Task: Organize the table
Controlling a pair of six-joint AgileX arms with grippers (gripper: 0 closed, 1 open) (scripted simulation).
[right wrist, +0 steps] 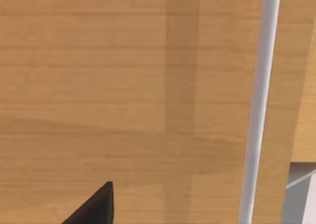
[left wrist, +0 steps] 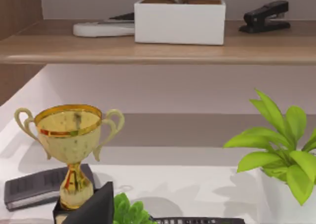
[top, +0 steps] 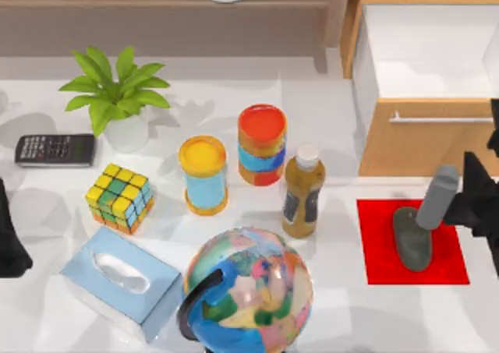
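top view: white table spans the frame; right gripper at right edge by a dark grey computer mouse on the red mat, finger state cannot tell. open drawer upper right. left arm at left edge.
left wrist view: gold trophy lower left, plant right.
right wrist view: wooden drawer front, white handle.

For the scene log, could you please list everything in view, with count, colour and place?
table: 1, white, under everything
plant: 1, green in white pot, back left
calculator: 1, black, far left
puzzle cube: 1, multicoloured, left of centre
tissue box: 1, light blue, front left
globe: 1, multicoloured, front centre
cans: 2, yellow-lidded and red-lidded, centre
bottle: 1, brown, centre right
mat: 1, red, right
computer mouse: 1, dark grey, on mat
cabinet: 1, wooden, drawer open, back right
trophy: 1, gold, left wrist view
stapler: 1, black, shelf
left arm: left edge
right arm: right edge
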